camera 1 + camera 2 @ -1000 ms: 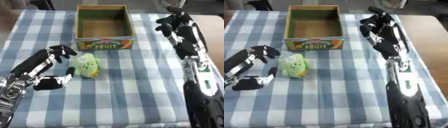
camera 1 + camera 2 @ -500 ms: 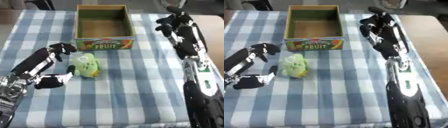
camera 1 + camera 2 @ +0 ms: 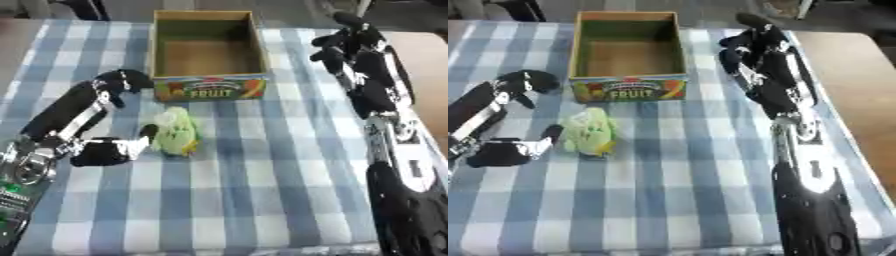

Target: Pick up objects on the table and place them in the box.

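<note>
Because the green soft toy [image 3: 176, 132] lies just at 3 o'clock from the left hand [image 3: 103, 124], that hand is plainly the nearer one for the pick. The thumb tip [image 3: 147, 132] looks to be at or touching the toy's left flank, while the curved fingers [image 3: 122, 81] arch over toward 12 o'clock, spread wide and closed round nothing. The toy's long axis runs roughly 12 to 6 o'clock on the checked worktop [image 3: 262, 175], so a sideways close across its narrow width looks the likely grasp. It sits just at 6 o'clock from the box [image 3: 208, 93], near the front wall marked FRUIT but apart from it.

The right hand [image 3: 350, 47] hangs well apart at 2 o'clock of the toy, beside the box's right wall, fingers bent and holding nothing.

Whether the thumb truly touches the toy is hard to tell, and the toy's features are only a yellow-green blur. The box looks empty inside.
</note>
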Controlling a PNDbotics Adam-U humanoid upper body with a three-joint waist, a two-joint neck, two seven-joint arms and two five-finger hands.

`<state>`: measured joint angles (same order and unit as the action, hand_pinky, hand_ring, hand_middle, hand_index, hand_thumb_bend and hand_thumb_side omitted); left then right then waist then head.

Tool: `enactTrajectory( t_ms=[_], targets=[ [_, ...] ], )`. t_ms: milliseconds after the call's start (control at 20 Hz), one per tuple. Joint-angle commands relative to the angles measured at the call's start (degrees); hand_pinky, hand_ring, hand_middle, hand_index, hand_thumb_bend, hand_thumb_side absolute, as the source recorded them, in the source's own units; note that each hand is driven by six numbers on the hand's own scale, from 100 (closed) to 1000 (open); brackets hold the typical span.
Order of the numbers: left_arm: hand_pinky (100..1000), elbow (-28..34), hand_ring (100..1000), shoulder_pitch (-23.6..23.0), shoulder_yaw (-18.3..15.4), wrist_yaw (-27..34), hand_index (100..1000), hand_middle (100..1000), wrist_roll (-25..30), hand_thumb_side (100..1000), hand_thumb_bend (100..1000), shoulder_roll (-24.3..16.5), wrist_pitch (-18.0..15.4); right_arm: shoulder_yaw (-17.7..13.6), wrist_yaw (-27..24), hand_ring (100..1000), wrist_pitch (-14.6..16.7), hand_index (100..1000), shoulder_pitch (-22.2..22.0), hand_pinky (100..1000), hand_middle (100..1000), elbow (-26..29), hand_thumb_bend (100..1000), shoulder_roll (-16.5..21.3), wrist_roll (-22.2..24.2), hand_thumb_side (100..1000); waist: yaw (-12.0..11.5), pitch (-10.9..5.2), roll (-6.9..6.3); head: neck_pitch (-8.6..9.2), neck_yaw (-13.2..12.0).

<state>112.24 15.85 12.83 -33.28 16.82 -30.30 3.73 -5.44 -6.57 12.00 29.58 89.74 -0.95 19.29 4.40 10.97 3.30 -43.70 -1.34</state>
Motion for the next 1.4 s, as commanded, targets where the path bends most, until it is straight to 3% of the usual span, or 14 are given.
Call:
enactTrajectory(
  t_ms=[50,600,1400],
  targets=[
    [654,-0.44,824,1.57,0.18,-0.45,891,871,-0.13,381,308,-1.48,-0.35,0.18,0.22,693,0.19,820,1.05,604,498,0.91,488,0.08,0.17,266,0.06,-0.93,-0.12,0.51,-0.04],
    [662,-4.53,829,5.73,4.29,-0.63,896,879,0.09,470,395,-1.66,-2.21,0.34,0.20,693,0.33,820,1.28,603,498,0.60,487,-0.10,0.29,267,0.30,-0.89,0.20,0.80,-0.39],
    [675,-15.16,829,11.55,9.04,-5.58,893,873,-0.55,477,430,0.70,-3.96,0.66,0.05,694,0.37,820,1.23,603,498,0.39,487,-0.37,0.62,267,0.61,-1.02,0.39,1.34,-0.87]
  ],
)
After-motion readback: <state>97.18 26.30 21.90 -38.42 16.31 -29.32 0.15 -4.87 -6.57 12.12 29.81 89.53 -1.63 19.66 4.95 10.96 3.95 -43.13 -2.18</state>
